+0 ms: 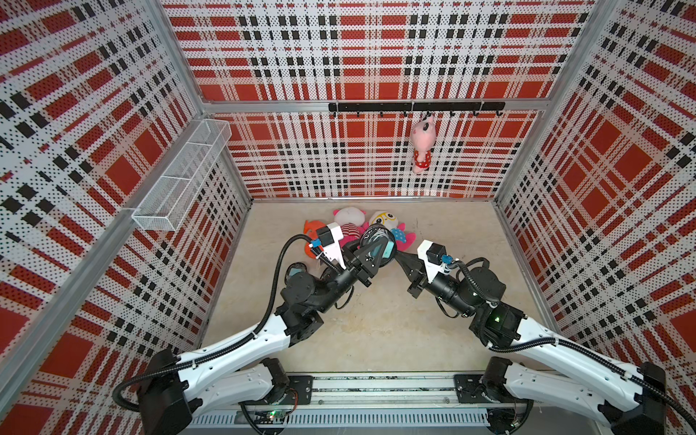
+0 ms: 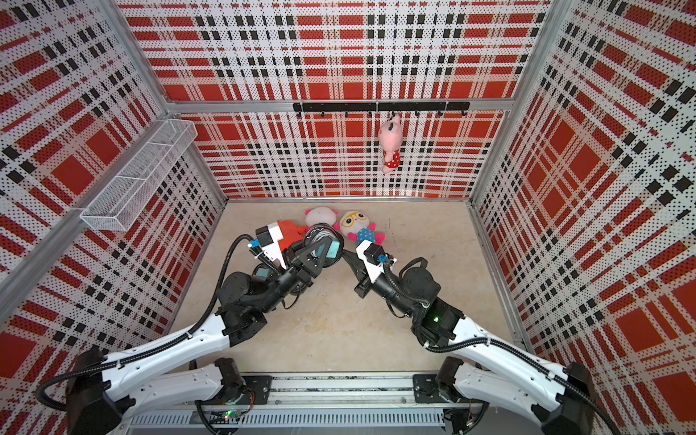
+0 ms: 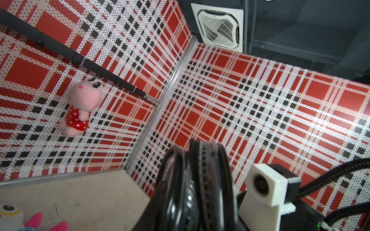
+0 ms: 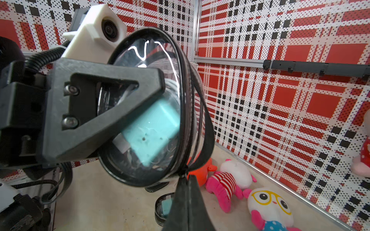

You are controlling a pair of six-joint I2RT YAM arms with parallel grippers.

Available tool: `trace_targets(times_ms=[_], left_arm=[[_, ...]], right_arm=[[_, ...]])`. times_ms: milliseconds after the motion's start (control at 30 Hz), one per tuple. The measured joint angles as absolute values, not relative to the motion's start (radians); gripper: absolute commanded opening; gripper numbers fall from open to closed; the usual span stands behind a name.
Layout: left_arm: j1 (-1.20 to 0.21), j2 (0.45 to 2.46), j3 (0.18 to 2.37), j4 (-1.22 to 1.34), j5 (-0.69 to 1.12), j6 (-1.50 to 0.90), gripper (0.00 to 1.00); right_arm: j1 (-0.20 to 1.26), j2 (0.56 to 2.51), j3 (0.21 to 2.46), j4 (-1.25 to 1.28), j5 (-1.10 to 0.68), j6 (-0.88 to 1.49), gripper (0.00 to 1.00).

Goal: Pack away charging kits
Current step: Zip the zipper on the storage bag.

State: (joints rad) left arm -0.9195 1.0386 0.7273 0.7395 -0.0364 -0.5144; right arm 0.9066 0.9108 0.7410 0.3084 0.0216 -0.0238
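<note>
Teal plug adapter (image 4: 154, 128): probably light, rigid, loose inside the soft clear zip case (image 4: 148, 52), so best handled by the case. Left pincer (image 1: 378, 250) clamps the case's faces; right pincer (image 4: 186, 180) is pinched together on its zip edge.

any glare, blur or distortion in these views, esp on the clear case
Right wrist view: white glare streaks cross the clear zip case, yet the teal adapter inside reads fine. Left wrist view: the case's edge is close and soft; a bright washed patch on the plaid walls. In both top views wall lines bow, wide-lens distortion.
</note>
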Motion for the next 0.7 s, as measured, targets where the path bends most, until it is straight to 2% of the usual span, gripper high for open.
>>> trace_targets(times_ms=[533, 700], left_arm=[[-0.92, 1.027, 0.825, 0.568, -0.061, -0.507, 0.0], [-0.92, 1.035, 0.854, 0.518, -0.06, -0.507, 0.0]], right_arm=[[0.873, 0.914, 0.823, 0.227, 0.013, -0.132, 0.0], [0.859, 0.922, 0.843, 0.195, -0.042, -0.165, 0.0]])
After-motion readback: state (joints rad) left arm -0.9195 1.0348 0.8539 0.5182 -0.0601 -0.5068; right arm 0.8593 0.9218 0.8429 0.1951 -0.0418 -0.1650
